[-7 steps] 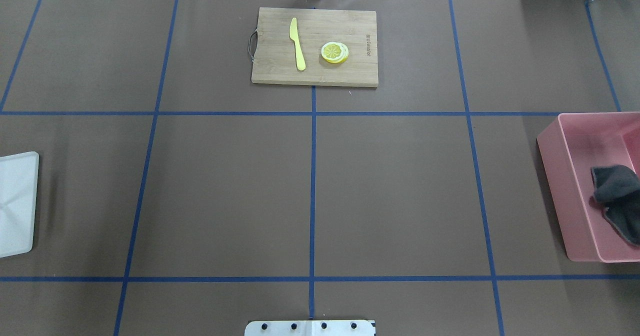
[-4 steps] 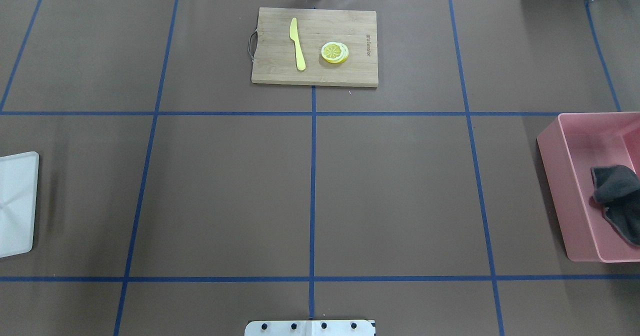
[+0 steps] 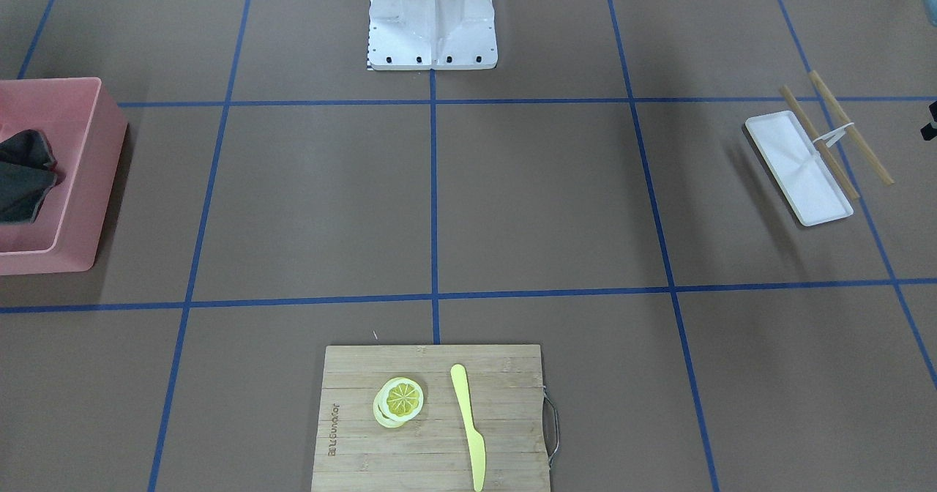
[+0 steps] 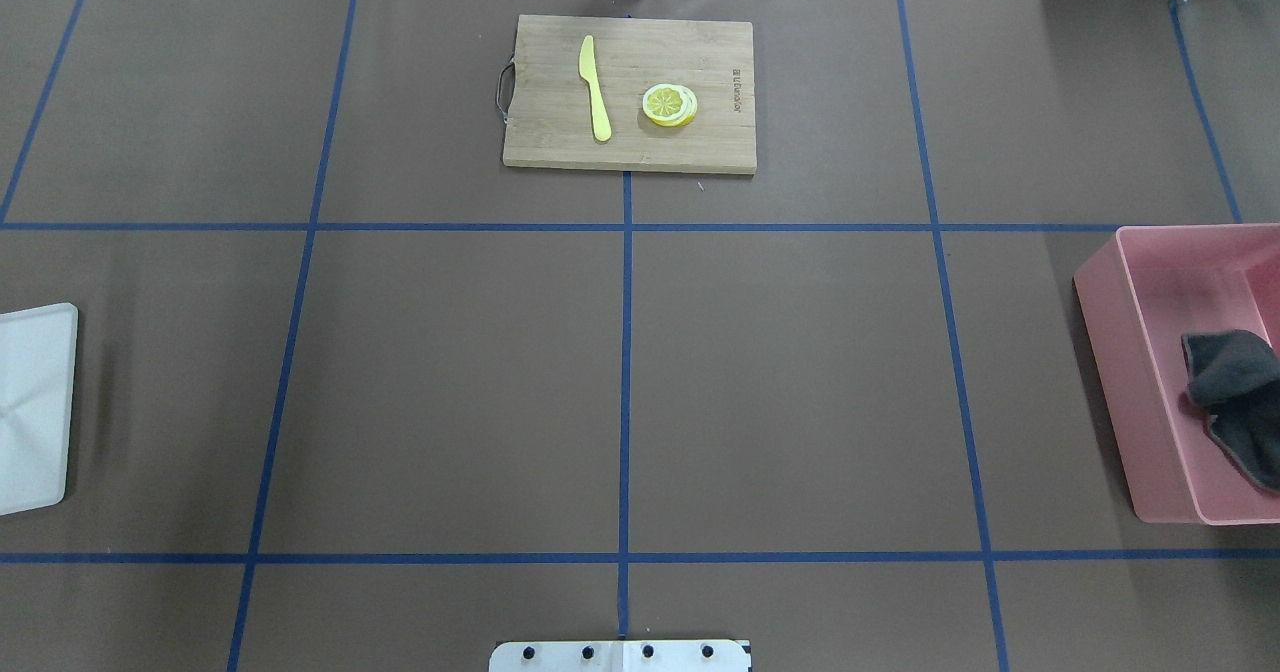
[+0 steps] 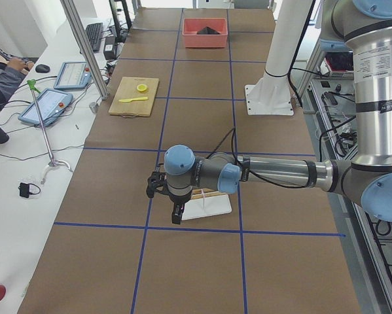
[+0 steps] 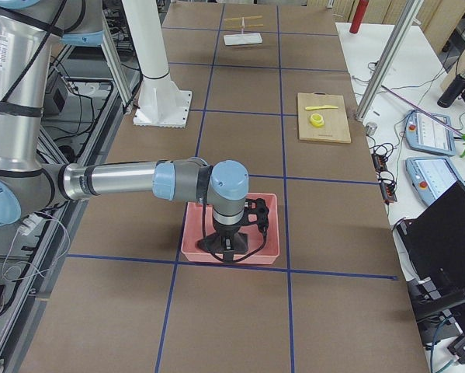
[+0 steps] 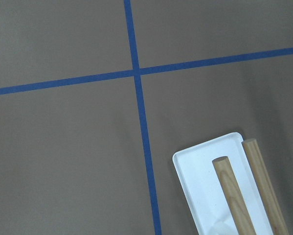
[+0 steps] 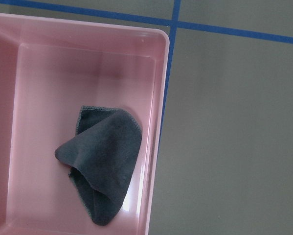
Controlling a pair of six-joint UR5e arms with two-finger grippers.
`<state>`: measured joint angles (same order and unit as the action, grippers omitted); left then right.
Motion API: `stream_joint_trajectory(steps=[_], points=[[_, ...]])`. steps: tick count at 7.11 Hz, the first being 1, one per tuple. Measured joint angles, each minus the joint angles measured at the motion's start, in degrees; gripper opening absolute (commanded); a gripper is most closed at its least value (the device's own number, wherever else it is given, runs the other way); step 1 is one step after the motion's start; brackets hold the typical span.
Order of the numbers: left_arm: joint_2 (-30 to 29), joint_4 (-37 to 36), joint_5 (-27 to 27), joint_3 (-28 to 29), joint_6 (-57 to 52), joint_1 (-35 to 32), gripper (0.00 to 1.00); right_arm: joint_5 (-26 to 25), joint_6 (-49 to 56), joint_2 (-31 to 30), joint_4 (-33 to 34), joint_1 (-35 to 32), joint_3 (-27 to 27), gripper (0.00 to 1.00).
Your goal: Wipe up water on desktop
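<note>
My right arm reaches level, right gripper [image 6: 227,250] above the pink bin [image 6: 272,225], left gripper [image 5: 176,214] far from it; both are empty, but I cannot tell whether either is open. Brown taped desktop [image 4: 450,382] below.

**A robot laboratory**

You work in a robotics lab. The desktop [image 4: 800,392] carries a blue tape grid [image 4: 625,352], a white pedestal [image 3: 432,16] is bolted on it, and teach pendants [image 5: 46,106] and a keyboard [image 5: 93,36] lie on the side bench [image 5: 6,150].

Your surface [image 4: 450,382]: cutting board [image 4: 560,147] at the far edge, dark cloth [image 4: 1235,377] in a pink bin [image 4: 1110,372] at the right edge.
</note>
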<state>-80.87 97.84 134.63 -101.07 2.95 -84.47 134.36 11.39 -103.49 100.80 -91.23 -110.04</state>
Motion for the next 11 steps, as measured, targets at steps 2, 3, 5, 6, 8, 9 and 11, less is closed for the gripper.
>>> stream_joint_trajectory(steps=[2, 3, 5, 6, 8, 9, 11], points=[[0.08, -0.03, 2.26, 0.12, 0.03, 0.00, 0.98, 0.70, -0.03, -0.01, 0.01, 0.00, -0.03, 1.00], [0.09, 0.00, 3.07, -0.09, 0.03, 0.00, 0.98, 0.77, -0.04, 0.11, 0.01, 0.00, -0.03, 1.00], [0.32, 0.32, 3.47, -1.05, 0.04, -0.01, 0.98, 0.83, -0.05, 0.27, 0.01, 0.00, -0.38, 1.00], [0.95, 0.46, 3.30, -1.81, 0.00, -0.07, 0.98, 0.84, -0.05, 0.17, -0.01, 0.00, -0.53, 1.00], [1.92, 0.56, 3.10, -2.17, -0.06, -0.08, 0.98, 0.57, -0.02, -0.32, -0.01, 0.00, -0.32, 1.00], [1.80, 0.52, 3.17, -2.01, -0.06, -0.06, 0.98, 0.54, -0.03, -0.33, 0.00, 0.00, 0.06, 1.00], [1.58, 0.44, 3.36, -2.09, -0.05, -0.02, 0.98, 0.96, -0.05, -0.12, 0.01, 0.00, 0.71, 1.00]])
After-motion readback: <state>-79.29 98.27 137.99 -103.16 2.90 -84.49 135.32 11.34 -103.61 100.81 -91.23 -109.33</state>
